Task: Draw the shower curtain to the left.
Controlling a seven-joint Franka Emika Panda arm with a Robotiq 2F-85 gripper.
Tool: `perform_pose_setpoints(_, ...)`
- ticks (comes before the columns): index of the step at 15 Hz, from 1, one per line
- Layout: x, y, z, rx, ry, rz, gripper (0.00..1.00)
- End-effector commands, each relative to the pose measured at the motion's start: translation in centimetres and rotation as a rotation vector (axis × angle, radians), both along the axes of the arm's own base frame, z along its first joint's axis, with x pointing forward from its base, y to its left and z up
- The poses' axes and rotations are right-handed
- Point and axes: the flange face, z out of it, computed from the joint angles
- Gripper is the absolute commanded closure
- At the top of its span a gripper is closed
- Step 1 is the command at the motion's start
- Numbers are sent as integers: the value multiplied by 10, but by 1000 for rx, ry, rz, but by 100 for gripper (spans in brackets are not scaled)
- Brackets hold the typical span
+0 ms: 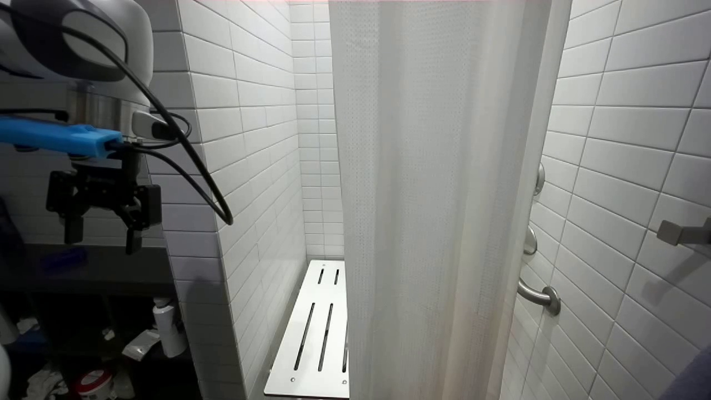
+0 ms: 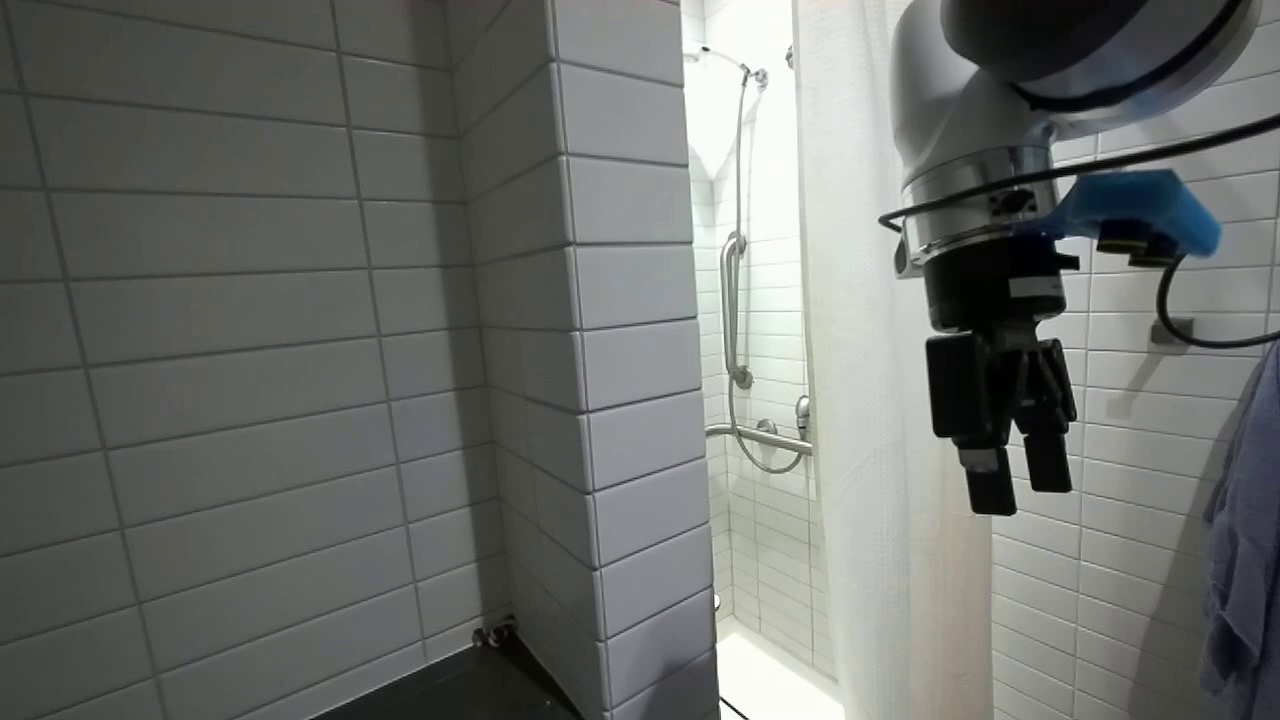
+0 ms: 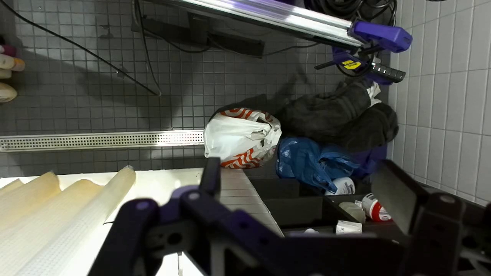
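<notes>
Tall white, slightly translucent fabric shower curtain (image 1: pixel 433 200) hangs in soft vertical folds. In an exterior view, gap between its left edge and the white-tiled wall (image 1: pixel 250 166); flat white slotted bench (image 1: pixel 317 328) shows through there. Black two-finger gripper (image 1: pixel 103 239): jaws apart, nothing between them, off the fabric (wrist view has the folds well to one side). Going by the gap, leftward draw looks incomplete (taking left as that view's left). Part done or unstarted, can't tell. Probably left to do: grasp the edge, pull across, release.
</notes>
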Motion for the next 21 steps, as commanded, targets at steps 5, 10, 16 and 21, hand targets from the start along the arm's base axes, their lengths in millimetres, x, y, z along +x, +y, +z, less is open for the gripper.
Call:
perform_pose_setpoints(5, 0, 0, 0, 0, 0, 0, 0)
perform_pose_setpoints(10, 0, 0, 0, 0, 0, 0, 0)
perform_pose_setpoints(16, 0, 0, 0, 0, 0, 0, 0)
perform_pose_setpoints(21, 0, -4, 1, -12, 11, -13, 0)
